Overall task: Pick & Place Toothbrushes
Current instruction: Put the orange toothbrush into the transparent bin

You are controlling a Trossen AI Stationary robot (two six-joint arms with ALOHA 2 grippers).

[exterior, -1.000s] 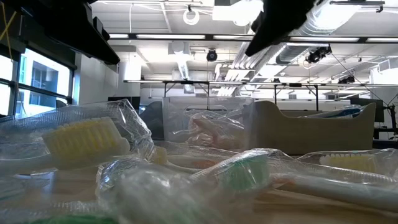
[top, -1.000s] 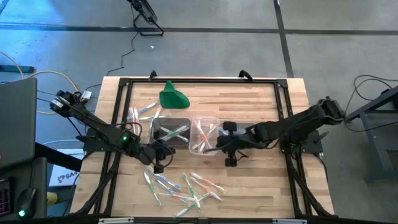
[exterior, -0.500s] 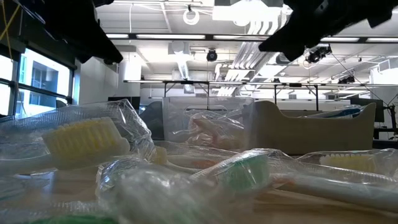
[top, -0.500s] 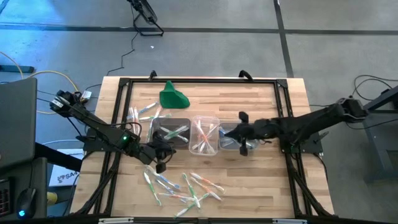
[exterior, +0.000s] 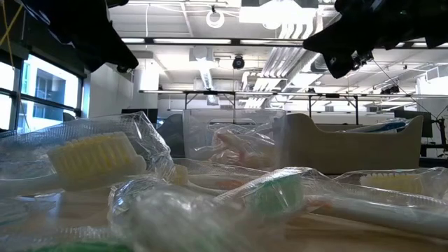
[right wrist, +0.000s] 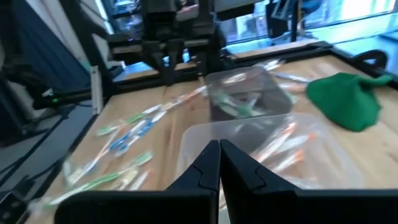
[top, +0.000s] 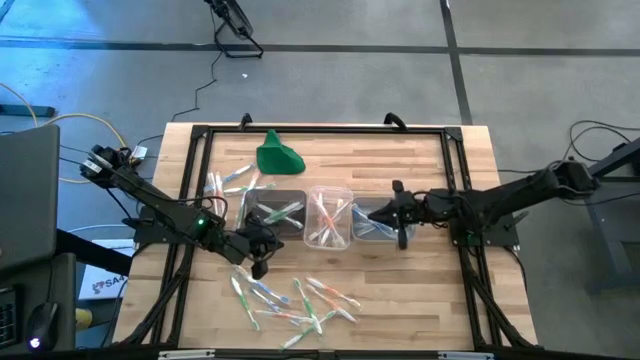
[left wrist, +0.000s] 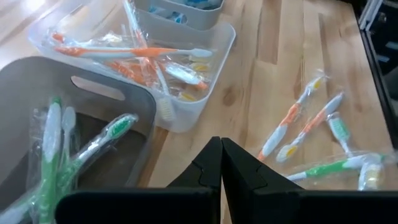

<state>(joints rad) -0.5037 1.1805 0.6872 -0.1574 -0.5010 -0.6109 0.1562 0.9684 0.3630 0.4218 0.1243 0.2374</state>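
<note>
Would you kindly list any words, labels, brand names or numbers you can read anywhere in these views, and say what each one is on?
White sheet on the floor left of the table, high view: dark print, too small to read.
Wrapped toothbrushes, tubs and green cloth: no readable text.
Room behind, low view: no legible signs.

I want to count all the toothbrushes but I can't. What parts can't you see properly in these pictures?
- Loose toothbrushes, high view: too small and overlapping to count.
- Right tub, high view: the right gripper covers part of it, contents unclear.
- Grey tub, left wrist view: cut off by the edge and the left gripper.
- Low view: wrapped brushes close up block the table behind.
</note>
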